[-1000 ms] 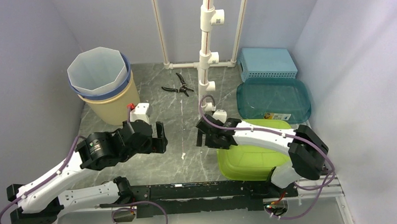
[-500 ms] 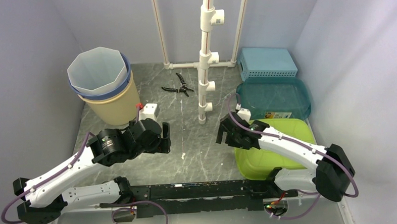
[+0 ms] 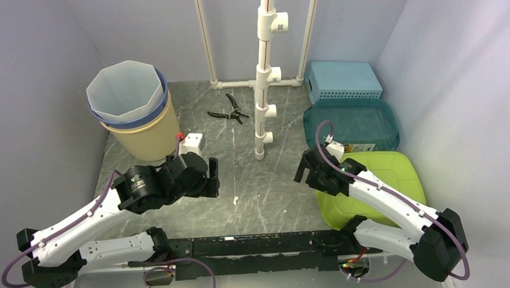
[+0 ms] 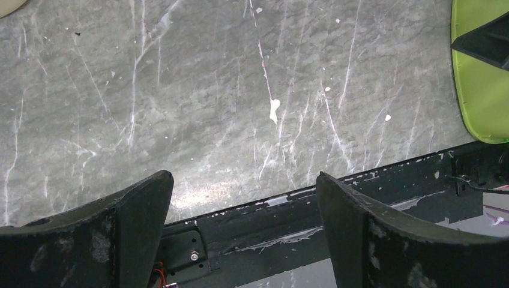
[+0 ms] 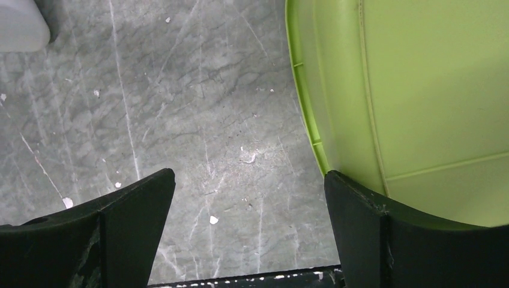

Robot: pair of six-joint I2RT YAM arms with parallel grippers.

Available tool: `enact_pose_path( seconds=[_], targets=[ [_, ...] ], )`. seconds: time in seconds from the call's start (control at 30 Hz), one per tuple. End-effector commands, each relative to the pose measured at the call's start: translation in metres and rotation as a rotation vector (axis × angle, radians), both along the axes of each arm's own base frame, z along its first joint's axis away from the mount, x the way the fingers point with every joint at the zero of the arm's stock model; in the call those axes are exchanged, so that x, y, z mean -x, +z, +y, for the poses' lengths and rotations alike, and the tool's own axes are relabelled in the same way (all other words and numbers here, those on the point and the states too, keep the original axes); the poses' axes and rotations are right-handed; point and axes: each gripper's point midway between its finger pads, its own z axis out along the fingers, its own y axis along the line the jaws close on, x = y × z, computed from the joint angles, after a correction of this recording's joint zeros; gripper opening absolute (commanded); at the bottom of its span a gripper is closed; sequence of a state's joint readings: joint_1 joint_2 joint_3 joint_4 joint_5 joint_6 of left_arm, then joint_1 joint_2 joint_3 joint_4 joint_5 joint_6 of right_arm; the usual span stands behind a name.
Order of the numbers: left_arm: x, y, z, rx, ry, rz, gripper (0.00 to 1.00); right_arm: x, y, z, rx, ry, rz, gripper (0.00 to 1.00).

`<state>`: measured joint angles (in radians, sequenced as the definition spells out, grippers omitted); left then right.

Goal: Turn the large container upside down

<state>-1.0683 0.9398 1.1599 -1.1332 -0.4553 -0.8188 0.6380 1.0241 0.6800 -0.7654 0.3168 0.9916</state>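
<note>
The large container [image 3: 377,181] is lime green and lies at the front right of the table, a broad smooth face with moulded lines turned up. Its left rim [image 5: 303,102] runs down the right wrist view. My right gripper [image 3: 307,168] hovers at that left rim, open, with only bare table between its fingers [image 5: 249,173]; the right finger overlaps the green edge. My left gripper [image 3: 211,178] hangs open over the table's middle left, empty [image 4: 243,175]. A strip of the container [image 4: 480,90] shows at the right edge of the left wrist view.
A beige bucket [image 3: 141,133] with a translucent liner stands back left. Black pliers [image 3: 228,110] lie near a white pipe stand [image 3: 262,98]. A teal tray [image 3: 352,127] and a light blue basket [image 3: 342,80] sit behind the container. A black rail [image 3: 244,245] lines the near edge.
My right gripper has swung right from the table's middle to the container's left rim, jaws widening slightly. The green container has shifted right. The left arm moved slightly right, then held still.
</note>
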Motion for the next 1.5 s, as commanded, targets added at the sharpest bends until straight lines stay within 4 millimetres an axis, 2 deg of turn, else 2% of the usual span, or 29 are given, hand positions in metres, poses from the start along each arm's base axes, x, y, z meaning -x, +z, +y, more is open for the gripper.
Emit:
enact_pose_path(
  seconds=[0.0,0.17,0.27,0.33,0.43,0.5,0.77,0.87,0.97,1.1,1.17,1.27,1.4,1.47],
  targets=[
    [-0.002,0.01,-0.005,0.021,-0.027,-0.026,0.94,-0.001,0.019,0.0,-0.02,0.043,-0.05,0.99],
    [-0.016,0.032,-0.002,-0.044,-0.042,-0.112,0.95,0.001,0.053,0.041,-0.257,0.2,-0.157,1.0],
    [-0.034,0.054,0.006,-0.146,-0.037,-0.176,0.95,0.007,0.077,0.07,-0.44,0.303,-0.237,0.99],
    [-0.05,0.067,0.012,-0.193,-0.039,-0.197,0.95,0.011,0.085,0.08,-0.502,0.338,-0.254,0.98],
    [-0.083,0.086,0.023,-0.164,-0.031,-0.202,0.95,0.016,0.087,0.087,-0.505,0.381,-0.24,0.96],
    [-0.103,0.1,0.043,-0.155,0.027,-0.22,0.95,0.019,0.086,0.091,-0.479,0.408,-0.221,0.95],
    [-0.159,0.161,0.092,-0.147,0.122,-0.323,0.95,0.034,0.078,0.114,-0.469,0.49,-0.168,0.91],
    [-0.179,0.173,0.113,-0.145,0.151,-0.329,0.95,0.04,0.081,0.125,-0.475,0.528,-0.163,0.88],
    [-0.198,0.166,0.133,-0.141,0.171,-0.29,0.95,0.044,0.081,0.132,-0.472,0.553,-0.149,0.85],
    [-0.217,0.15,0.142,-0.088,0.126,-0.237,0.95,0.047,0.076,0.134,-0.452,0.566,-0.124,0.84],
    [-0.223,0.149,0.15,-0.067,0.138,-0.228,0.95,0.049,0.073,0.133,-0.44,0.57,-0.113,0.83],
    [-0.229,0.147,0.145,-0.025,0.077,-0.221,0.95,0.049,0.07,0.131,-0.43,0.571,-0.108,0.83],
    [-0.235,0.131,0.147,-0.036,0.017,-0.161,0.95,0.05,0.067,0.13,-0.426,0.571,-0.1,0.83],
    [-0.238,0.123,0.148,-0.035,0.014,-0.135,0.9,0.051,0.066,0.13,-0.424,0.569,-0.095,0.83]
  ],
)
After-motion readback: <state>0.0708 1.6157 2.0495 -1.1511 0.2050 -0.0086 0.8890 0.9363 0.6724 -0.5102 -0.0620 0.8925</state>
